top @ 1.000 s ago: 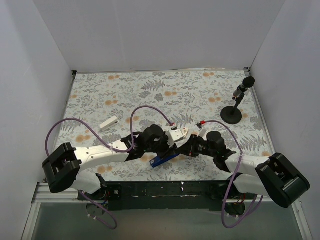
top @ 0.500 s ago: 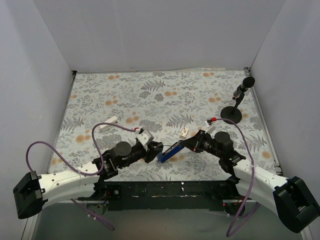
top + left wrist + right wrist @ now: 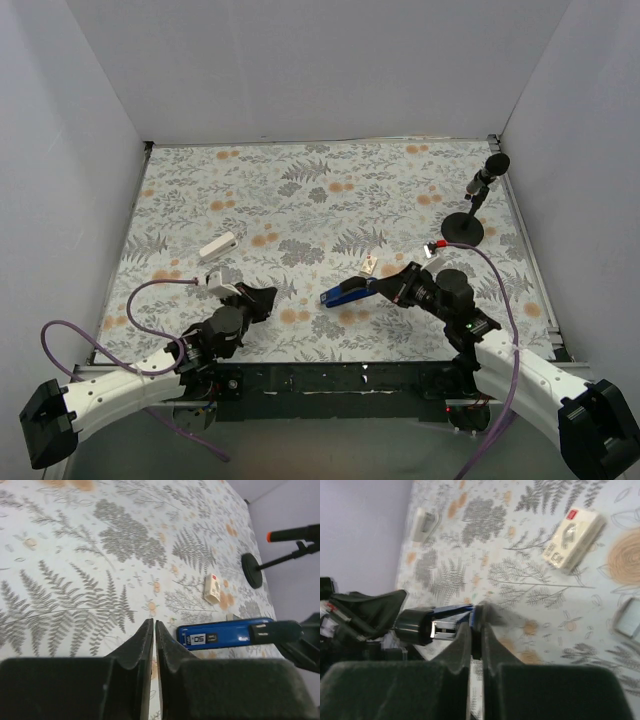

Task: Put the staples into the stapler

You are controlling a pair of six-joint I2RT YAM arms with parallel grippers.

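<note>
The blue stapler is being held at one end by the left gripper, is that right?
No, the right gripper holds the blue stapler at one end; the left gripper is shut on nothing, away from it. The top external view shows this.

A small blue plastic stapler with a black top arm is being gripped at its right end by the right gripper point(image 3: 383, 288), over the near middle of the fern-printed cloth-covered table point(image 3: 300, 190). Just behind the stapler, a small cream rectangular staples box point(image 3: 369, 264) is being supported by the cloth. The stapler is being faced from the left, with a gap between, by the left gripper point(image 3: 268, 295). Farther left and behind, a pale rectangular block point(image 3: 218, 245) is being supported too. A black metal microphone stand point(image 3: 464, 229) is being borne at the far right, well apart.
</note>
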